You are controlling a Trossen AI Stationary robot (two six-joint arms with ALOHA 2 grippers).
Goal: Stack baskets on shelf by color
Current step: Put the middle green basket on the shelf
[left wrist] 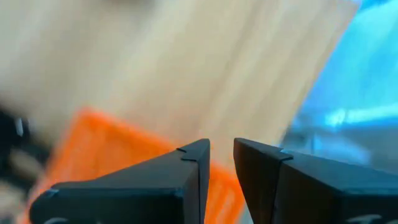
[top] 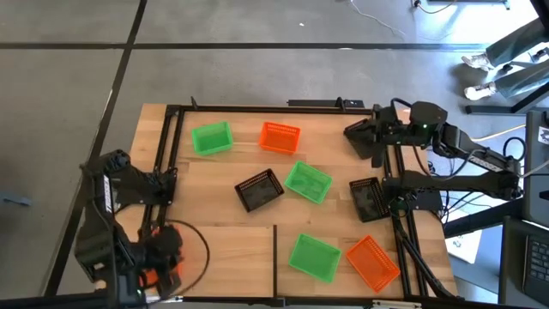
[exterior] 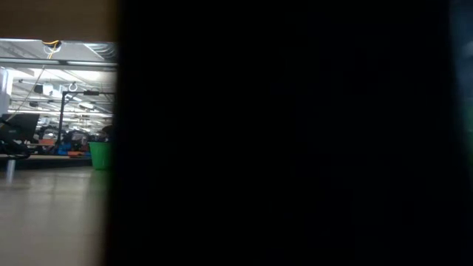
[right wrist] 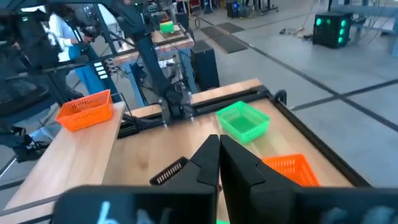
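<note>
Several baskets lie scattered on the table: green ones [top: 211, 137] [top: 308, 181] [top: 314, 257], orange ones [top: 280, 136] [top: 372, 263] and black ones [top: 259, 189] [top: 369, 199]. One more orange basket [top: 159, 276] [left wrist: 106, 149] stands at the near left corner on the shelf [top: 232, 266], a pale board with a thin dark divider [top: 274, 257]. My left gripper [left wrist: 222, 155] hangs above that basket, slanting down, its fingers a little open with nothing between them. My right gripper [right wrist: 217, 152] is shut and empty, held high over the far right of the table.
A black metal frame [top: 171, 154] runs around the tabletop. The low view is almost wholly blocked by something dark [exterior: 281, 133] close to the camera. Bare board lies between the left orange basket and the divider.
</note>
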